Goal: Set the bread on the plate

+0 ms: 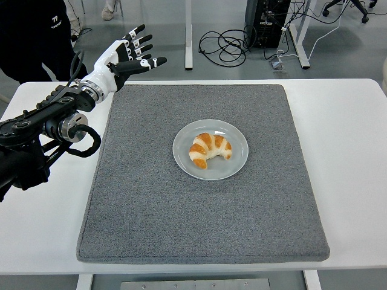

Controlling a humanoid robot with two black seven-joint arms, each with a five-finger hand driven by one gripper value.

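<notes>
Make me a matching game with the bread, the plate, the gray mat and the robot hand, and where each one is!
Things:
1. bread
2. plate
3. gray mat
4. left hand

Places:
A. raised over the table's far-left corner, fingers spread
B. lying on the white table
C. lying on the plate
D. middle of the mat

Pairs: 1-C, 2-D, 3-B, 4-A
</notes>
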